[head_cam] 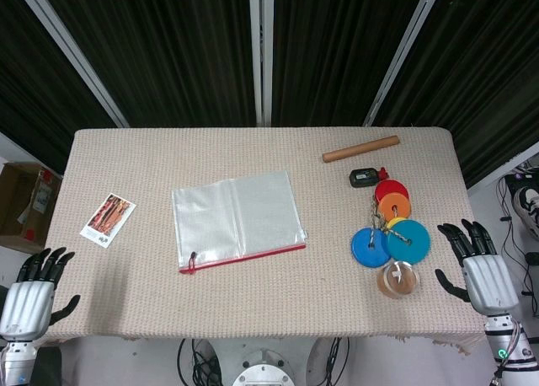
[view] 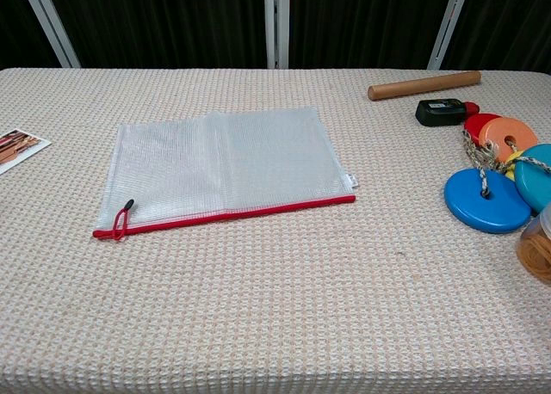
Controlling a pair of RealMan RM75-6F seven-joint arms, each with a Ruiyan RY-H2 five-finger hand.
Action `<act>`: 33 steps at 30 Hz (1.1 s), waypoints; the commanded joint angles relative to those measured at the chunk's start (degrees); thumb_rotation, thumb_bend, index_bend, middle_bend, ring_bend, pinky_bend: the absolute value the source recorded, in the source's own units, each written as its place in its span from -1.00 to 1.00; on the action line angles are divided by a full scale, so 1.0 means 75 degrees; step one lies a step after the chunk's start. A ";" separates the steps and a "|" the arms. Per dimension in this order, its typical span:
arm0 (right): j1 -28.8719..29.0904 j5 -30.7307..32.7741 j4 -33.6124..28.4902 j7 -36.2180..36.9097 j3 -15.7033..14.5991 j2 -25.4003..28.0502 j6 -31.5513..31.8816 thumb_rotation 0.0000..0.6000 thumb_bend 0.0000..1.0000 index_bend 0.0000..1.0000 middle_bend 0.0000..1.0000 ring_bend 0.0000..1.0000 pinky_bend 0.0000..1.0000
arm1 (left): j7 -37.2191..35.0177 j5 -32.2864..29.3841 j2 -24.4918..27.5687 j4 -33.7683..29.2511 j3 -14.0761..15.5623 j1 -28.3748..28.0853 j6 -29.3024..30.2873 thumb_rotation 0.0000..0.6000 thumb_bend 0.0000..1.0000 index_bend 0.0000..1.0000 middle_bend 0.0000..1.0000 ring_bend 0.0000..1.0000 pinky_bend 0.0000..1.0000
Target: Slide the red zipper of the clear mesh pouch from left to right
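Red zipper tape [view: 232, 211] runs along the near edge of the clear mesh pouch [head_cam: 238, 218], which lies flat on the woven tablecloth [head_cam: 278, 297], a little left of the table's middle. The zipper's long axis goes left to right, rising slightly toward the right end. Its dark pull tab [view: 123, 215] sits at the far left end, so the whole length of the track is left to travel.

Both hands are off the cloth at the near corners and show only in the head view. The left hand [head_cam: 32, 292] hangs with fingers apart and nothing in it; the right hand [head_cam: 478, 264] is likewise spread and empty. The pull lies forward and inward of the left hand, which looks the nearer of the two.

Further out, a photo card [head_cam: 109, 219] rests to the left, and coloured discs on a cord [head_cam: 392, 227], a wooden rod [head_cam: 360, 148] and a small black device [head_cam: 364, 178] sit to the right.
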 commanded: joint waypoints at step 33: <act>0.6969 0.0845 0.1272 -0.2732 0.2456 -0.4064 -0.7853 1.00 -0.52 -0.60 -0.70 -1.00 -0.94 | -0.0691 0.0171 -0.0153 0.0163 -0.0085 0.0277 -0.0138 1.00 -0.62 -0.64 -0.72 -0.83 -0.71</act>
